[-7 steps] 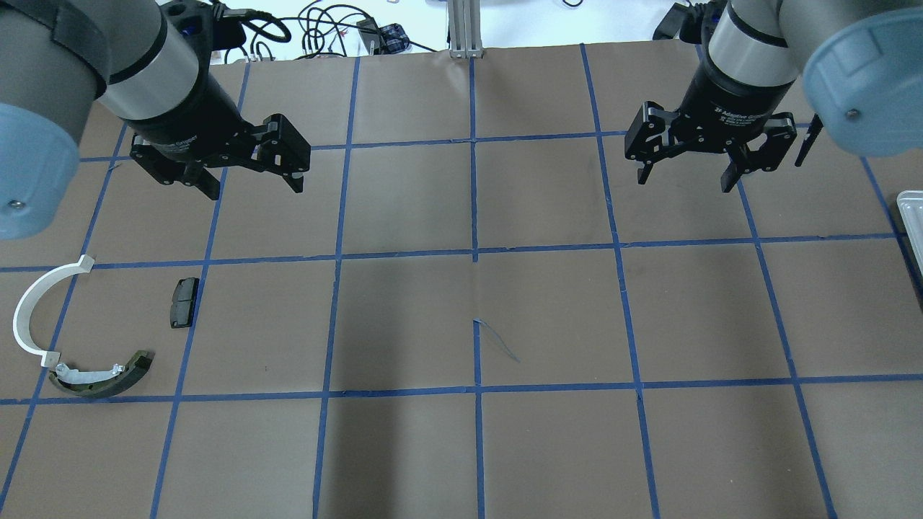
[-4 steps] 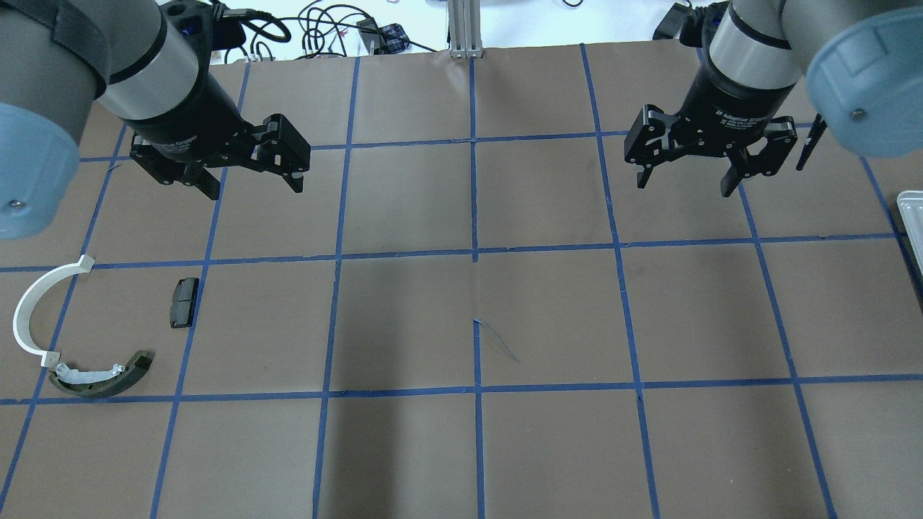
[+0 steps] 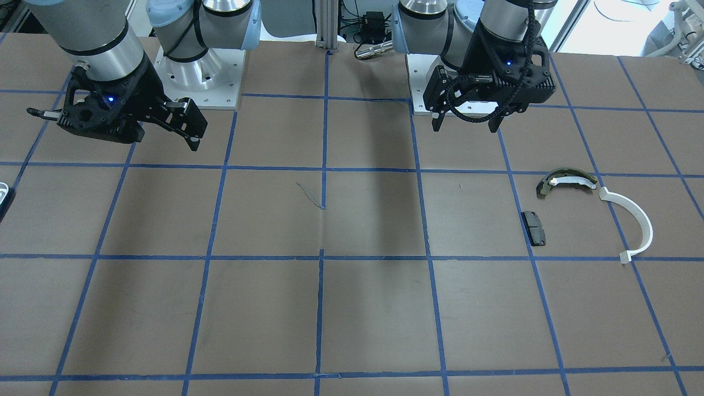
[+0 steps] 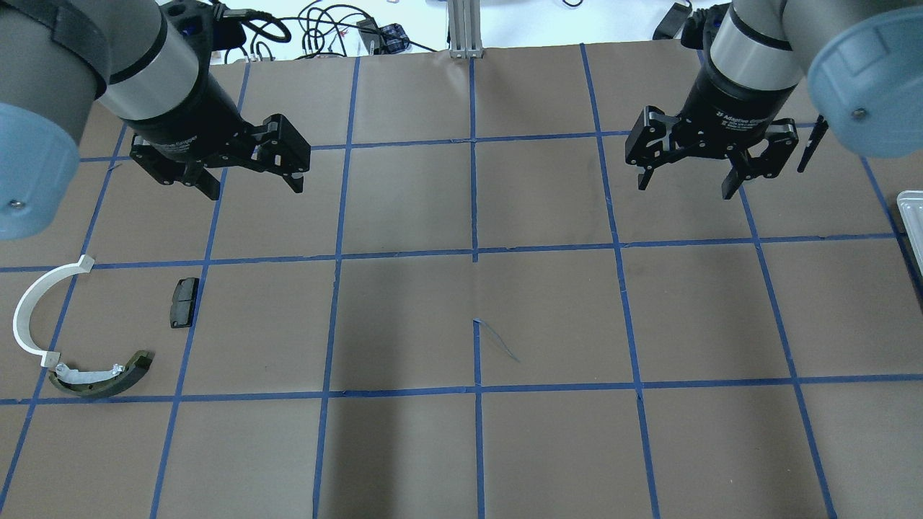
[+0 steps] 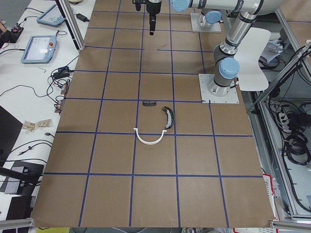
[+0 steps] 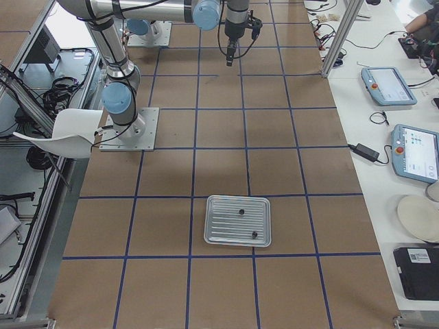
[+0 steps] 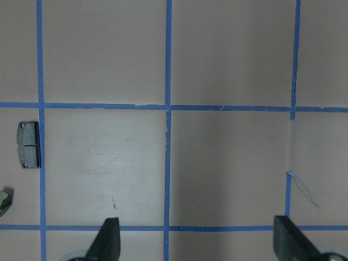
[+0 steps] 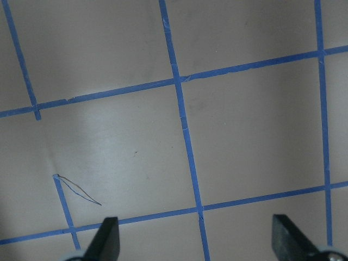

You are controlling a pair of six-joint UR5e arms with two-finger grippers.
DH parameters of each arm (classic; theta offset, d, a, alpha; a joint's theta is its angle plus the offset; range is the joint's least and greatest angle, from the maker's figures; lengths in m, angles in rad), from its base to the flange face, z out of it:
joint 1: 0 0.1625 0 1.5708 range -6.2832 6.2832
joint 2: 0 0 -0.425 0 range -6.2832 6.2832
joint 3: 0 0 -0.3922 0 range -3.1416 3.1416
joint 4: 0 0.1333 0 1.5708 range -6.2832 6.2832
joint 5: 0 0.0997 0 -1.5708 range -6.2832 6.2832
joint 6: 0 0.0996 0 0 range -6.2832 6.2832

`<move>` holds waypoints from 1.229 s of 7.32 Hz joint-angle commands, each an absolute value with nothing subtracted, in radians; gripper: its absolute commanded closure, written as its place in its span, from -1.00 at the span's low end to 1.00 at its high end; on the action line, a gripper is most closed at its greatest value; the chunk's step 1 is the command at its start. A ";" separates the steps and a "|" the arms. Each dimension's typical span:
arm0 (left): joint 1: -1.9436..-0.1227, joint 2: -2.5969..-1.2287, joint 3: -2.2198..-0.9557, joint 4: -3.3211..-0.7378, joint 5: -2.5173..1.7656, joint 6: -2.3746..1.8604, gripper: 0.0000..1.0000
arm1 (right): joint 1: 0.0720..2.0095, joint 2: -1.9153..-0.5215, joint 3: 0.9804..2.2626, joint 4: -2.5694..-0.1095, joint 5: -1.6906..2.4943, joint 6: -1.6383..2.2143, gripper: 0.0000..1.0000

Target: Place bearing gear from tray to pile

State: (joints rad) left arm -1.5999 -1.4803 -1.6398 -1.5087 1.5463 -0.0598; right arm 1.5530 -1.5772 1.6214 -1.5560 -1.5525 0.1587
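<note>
**Two empty robot grippers above a gridded table, parts waiting at either end**

A brown table [image 4: 404, 447] is marked into squares with blue tape. The left gripper [image 4: 254, 189] and the right gripper [image 4: 683, 187] both hang above it, fingers spread wide apart, nothing between them.

A ribbed metal tray [image 6: 226, 229] lies flat near the table's right-hand edge. Two small dark parts [image 6: 241, 212] sit in it, well apart; they are too small to tell which is the bearing gear.

The pile [image 5: 168, 119] lies near the left-hand edge, far from the tray. It is three loose pieces: a black pad [image 4: 184, 303], an olive-and-white shoe [image 4: 101, 376] and a white half-ring [image 4: 29, 310]. One end of the ring is just beside the shoe; the pad lies apart.
</note>
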 commanded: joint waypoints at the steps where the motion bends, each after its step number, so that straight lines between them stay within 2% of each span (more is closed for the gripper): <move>1: -1.600 -1.479 -1.640 -1.508 1.546 -0.060 -1.00 | 1.549 -1.577 1.621 -1.557 -1.558 0.150 -1.00; 6: -1.600 -1.479 -1.640 -1.509 1.546 -0.060 -1.00 | 1.528 -1.571 1.621 -1.568 -1.566 0.144 -1.00; 9: -1.600 -1.477 -1.640 -1.508 1.545 -0.060 -1.00 | 1.257 -1.557 1.621 -1.569 -1.566 -0.010 -1.00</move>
State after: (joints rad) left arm -1.5995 -1.4783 -1.6394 -1.5081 1.5460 -0.0598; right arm 1.3744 -1.5676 1.6214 -1.5636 -1.5647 0.0904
